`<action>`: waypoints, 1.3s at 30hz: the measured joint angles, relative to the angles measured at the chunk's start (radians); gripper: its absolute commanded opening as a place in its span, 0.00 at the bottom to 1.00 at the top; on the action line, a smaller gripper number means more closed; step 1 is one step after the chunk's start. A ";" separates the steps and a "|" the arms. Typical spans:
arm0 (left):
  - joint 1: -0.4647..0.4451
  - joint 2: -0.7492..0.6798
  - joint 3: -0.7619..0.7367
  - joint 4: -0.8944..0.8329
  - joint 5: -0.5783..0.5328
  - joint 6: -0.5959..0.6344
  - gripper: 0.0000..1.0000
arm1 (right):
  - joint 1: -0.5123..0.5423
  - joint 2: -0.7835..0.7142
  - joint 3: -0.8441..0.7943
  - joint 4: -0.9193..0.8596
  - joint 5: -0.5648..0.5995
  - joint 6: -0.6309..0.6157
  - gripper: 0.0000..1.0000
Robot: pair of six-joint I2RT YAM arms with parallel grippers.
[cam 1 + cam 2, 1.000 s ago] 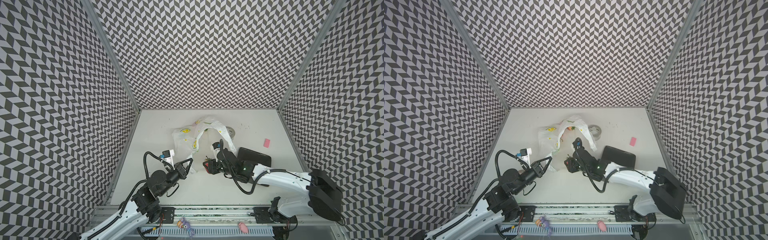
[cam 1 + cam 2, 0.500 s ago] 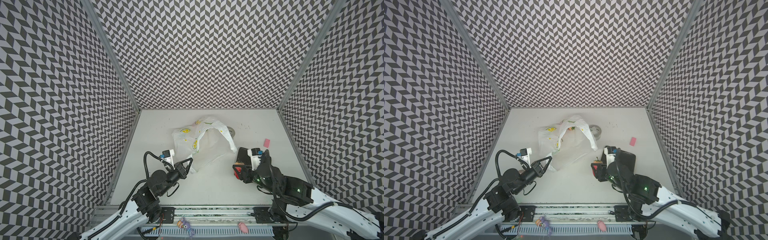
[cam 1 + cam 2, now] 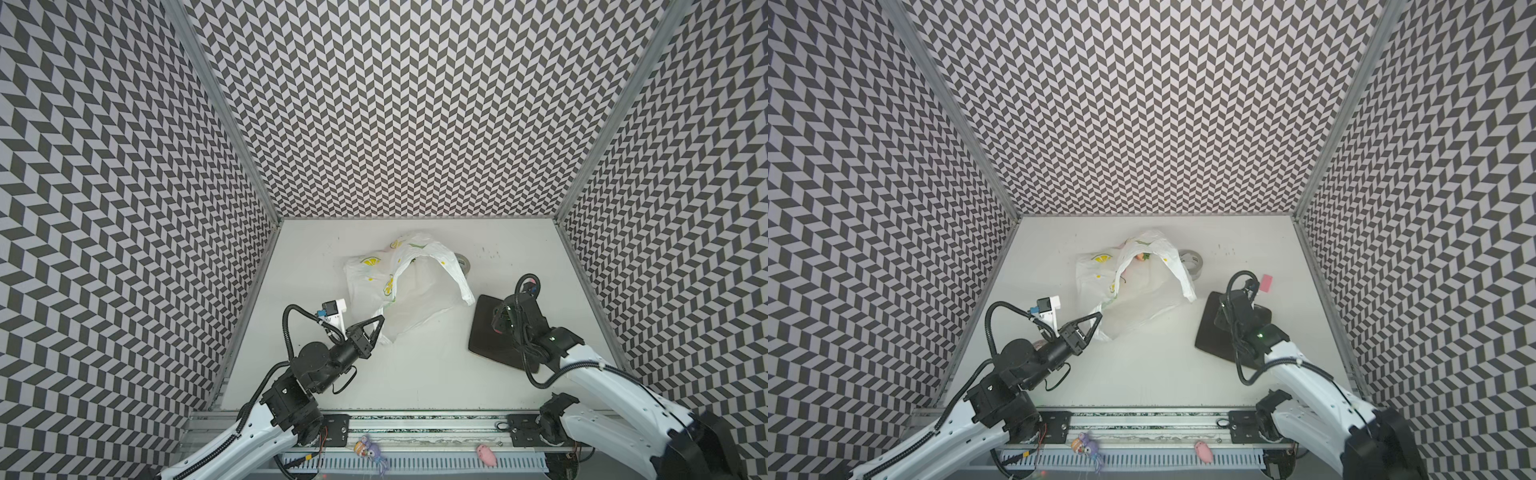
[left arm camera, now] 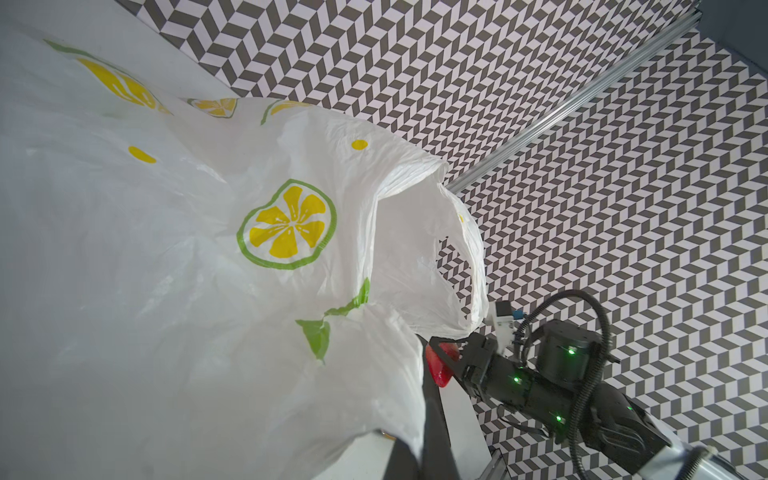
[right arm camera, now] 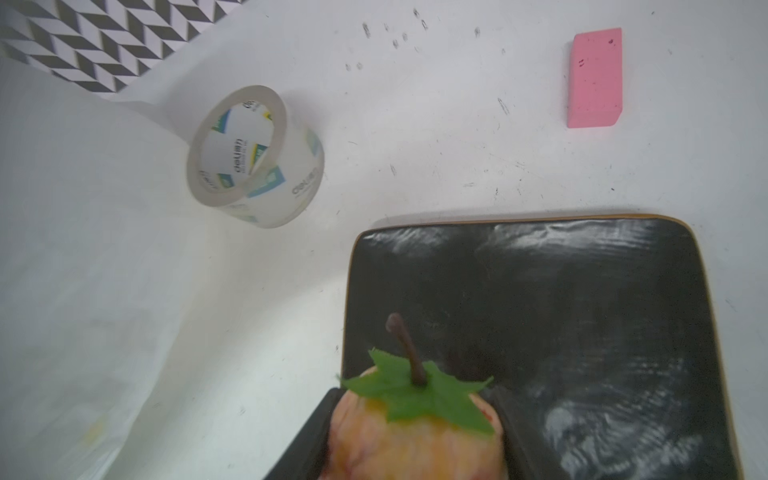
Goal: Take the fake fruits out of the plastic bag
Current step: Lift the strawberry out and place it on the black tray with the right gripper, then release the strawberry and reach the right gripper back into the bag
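top views: bag point(image 3: 399, 286) lies on the desk point(image 3: 415, 382), slightly toward 12 o'clock of centre, mouth open toward 6 o'clock. left claw point(image 3: 377, 326) is at the bag's 7 o'clock corner, pressed together on the plastic edge. black tray point(image 3: 484, 332) is at 3 o'clock of the bag, close but apart. right claw point(image 3: 498, 322) is over the tray's 12 o'clock half; jaws unreadable from here. tape roll point(image 3: 1192, 262) is at the bag's 2 o'clock, partly hidden by it. pink eraser point(image 3: 1265, 284) is at the tray's 1 o'clock. orange fruit point(image 3: 1143, 256) shows inside the bag mouth.

left wrist: bag point(image 4: 208, 249) with lemon prints fills most of the frame, its edge draped over this claw's dark finger point(image 4: 434, 419). beyond it, right claw point(image 4: 440, 361) grips something red.

right wrist: right claw point(image 5: 415, 419) is pinching a peachy fruit point(image 5: 407, 444) with green leaf and brown stem, over the tray point(image 5: 582, 311); can't tell if they touch. tape roll point(image 5: 253, 158) and eraser point(image 5: 595, 79) sit on bare desk beyond the tray.
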 measured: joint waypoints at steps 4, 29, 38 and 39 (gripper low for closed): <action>0.000 -0.009 0.000 -0.006 0.000 0.000 0.00 | -0.036 0.174 0.020 0.119 -0.029 -0.043 0.43; -0.005 -0.024 0.000 -0.051 -0.005 0.000 0.00 | -0.084 0.238 0.084 0.192 -0.065 -0.120 0.82; -0.006 -0.024 0.005 -0.054 -0.005 0.001 0.00 | -0.068 -0.284 0.084 0.091 -0.229 -0.194 0.64; -0.006 -0.024 0.005 -0.054 -0.005 0.001 0.00 | -0.054 -0.330 0.084 0.087 -0.253 -0.198 0.62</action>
